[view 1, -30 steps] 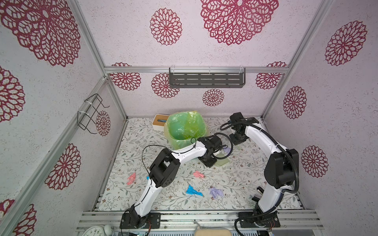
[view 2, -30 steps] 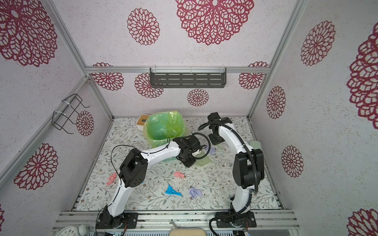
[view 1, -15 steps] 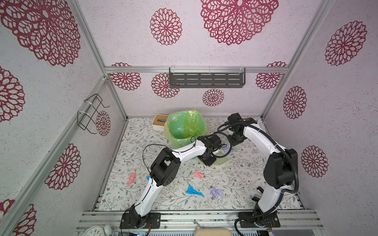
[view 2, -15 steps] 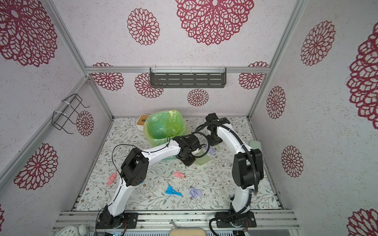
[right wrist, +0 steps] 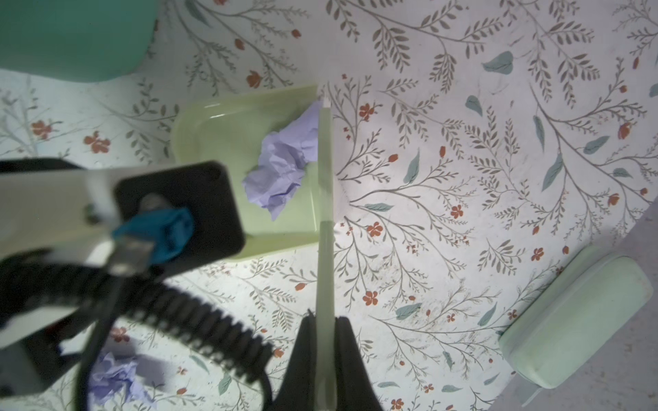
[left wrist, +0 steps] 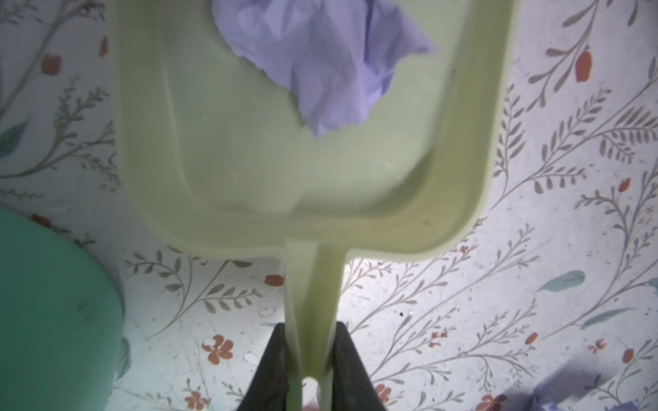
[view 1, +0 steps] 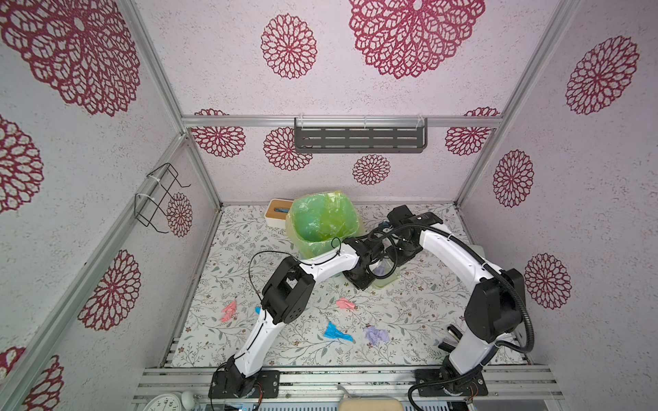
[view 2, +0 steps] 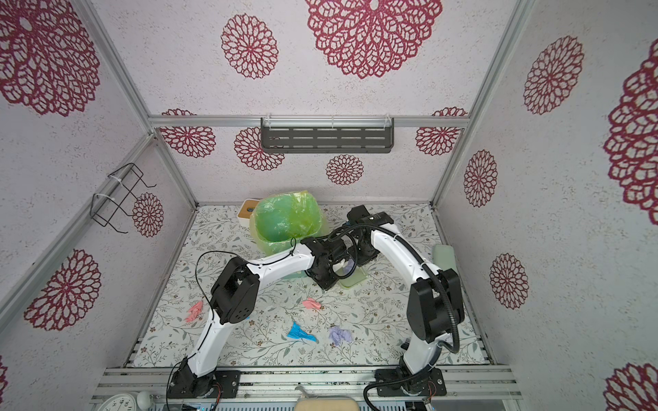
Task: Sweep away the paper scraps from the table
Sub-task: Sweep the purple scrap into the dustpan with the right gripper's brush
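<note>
One lilac scrap lies in the pale-green dustpan, close to its open lip and touching the thin pale-green sweeping blade that stands along that lip. The left gripper pinches the dustpan's narrow handle near its end; the right gripper is pressed together on the blade's shaft.

Four larger paper scraps lie loose on the table, nearer the arm bases and well apart from the pan: a pink scrap, a second pink scrap, a blue scrap and a second lilac scrap; a blue sliver peeks out beside the left arm.

The likeliest slip is the caught scrap escaping: it is light and springy and sits by the lip, so it could roll back out if the pan tips forward or the blade pulls off before the pan is raised. The handle is thin and held far from the load, so the pan may twist in the grip. The green lined bin stands just beside the pan and both wrists crowd together with a cable looping over them; a careless swing could knock the bin or snag the cable.

No brand or label is readable anywhere; a clock face at the near edge shows numerals too small to be sure of.
</note>
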